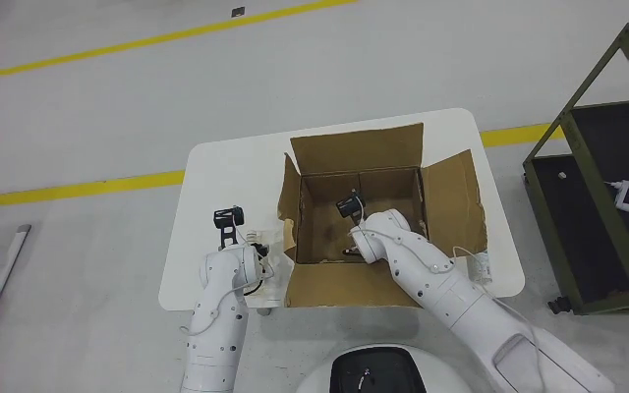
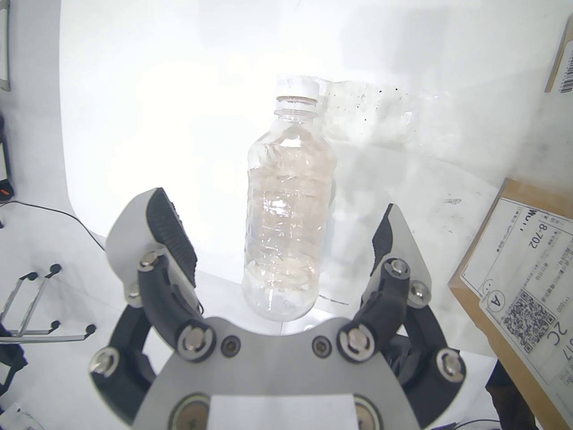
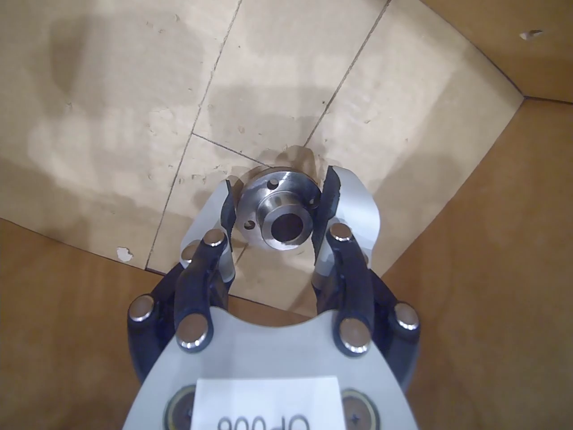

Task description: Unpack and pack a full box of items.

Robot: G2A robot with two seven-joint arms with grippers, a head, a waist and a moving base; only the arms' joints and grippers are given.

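Note:
An open cardboard box (image 1: 359, 147) stands on the white table (image 1: 236, 167). My right gripper (image 3: 278, 208) is down inside it, near the floor, part open around a round metal flange (image 3: 264, 192) with a centre bore and small bolt holes. In the top view that gripper (image 1: 352, 251) sits low by the box's near wall. A clear plastic bottle (image 2: 286, 208) lies on its side on the table left of the box. My left gripper (image 2: 280, 221) is open around its lower body, one finger (image 2: 172, 225) on either side and apart from it. The left gripper (image 1: 257, 239) is near the box's left wall.
A crumpled clear plastic piece (image 2: 367, 113) lies on the table behind the bottle. The box's labelled flap (image 2: 528, 270) is close on one side of the left gripper. A green metal cart (image 1: 590, 196) stands right of the table. Bare tabletop lies left of the box.

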